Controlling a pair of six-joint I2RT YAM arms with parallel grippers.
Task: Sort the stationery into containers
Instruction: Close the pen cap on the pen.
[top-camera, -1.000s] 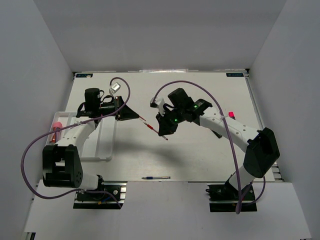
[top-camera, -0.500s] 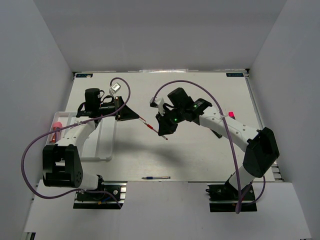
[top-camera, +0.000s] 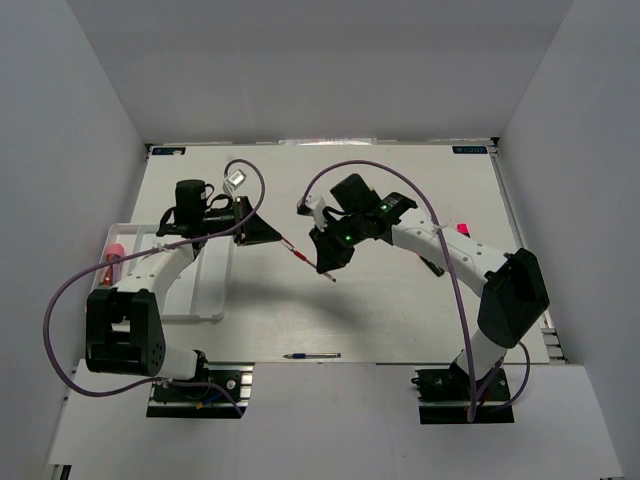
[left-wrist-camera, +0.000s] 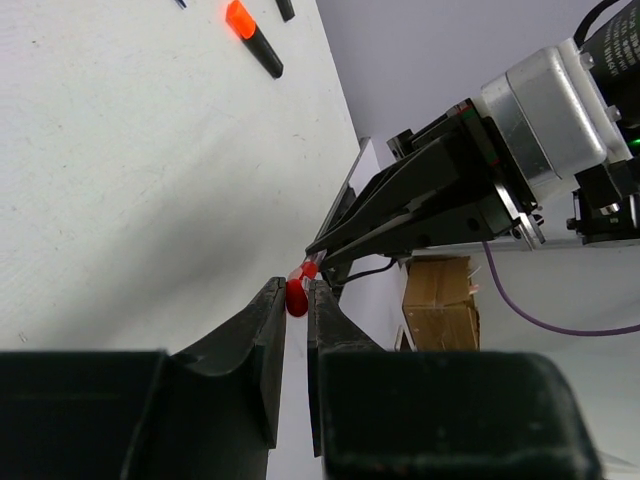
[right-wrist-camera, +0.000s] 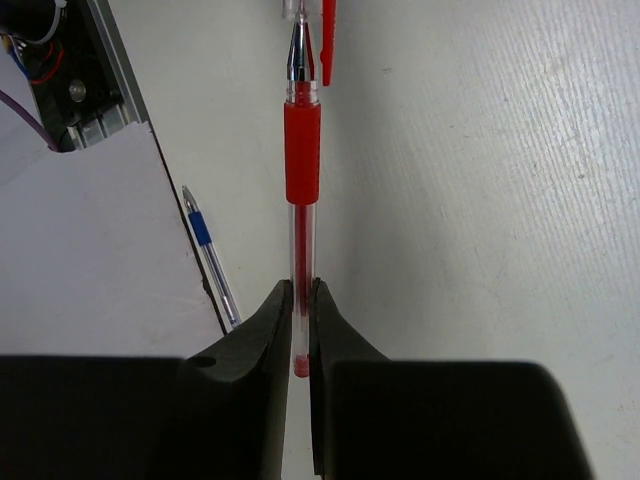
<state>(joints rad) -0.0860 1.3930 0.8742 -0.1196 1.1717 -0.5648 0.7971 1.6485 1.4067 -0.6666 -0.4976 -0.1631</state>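
Counted across the views: one red pen (top-camera: 303, 254), two blue pens (top-camera: 312, 355), one black highlighter with an orange cap (left-wrist-camera: 252, 35), two pink-capped items (top-camera: 113, 249), one white divided tray (top-camera: 205, 305). Held above the middle of the table between both tools, the red pen: rear end clamped in the closed jaws of the right gripper (right-wrist-camera: 300, 290), metal tip pointing away toward the left gripper (left-wrist-camera: 295, 290), itself pinched shut on the pen's red-clipped cap (right-wrist-camera: 327, 40) right at that tip. One blue pen loose near the table's front edge, well apart from both grippers; highlighter flat on the tabletop beyond the right gripper; one pink-capped item at the tray's left side. Underneath, a white, faintly textured tabletop (top-camera: 400, 300); around it, plain grey walls (top-camera: 60, 150) on three sides; trailing off each arm, purple cables (top-camera: 52, 320).
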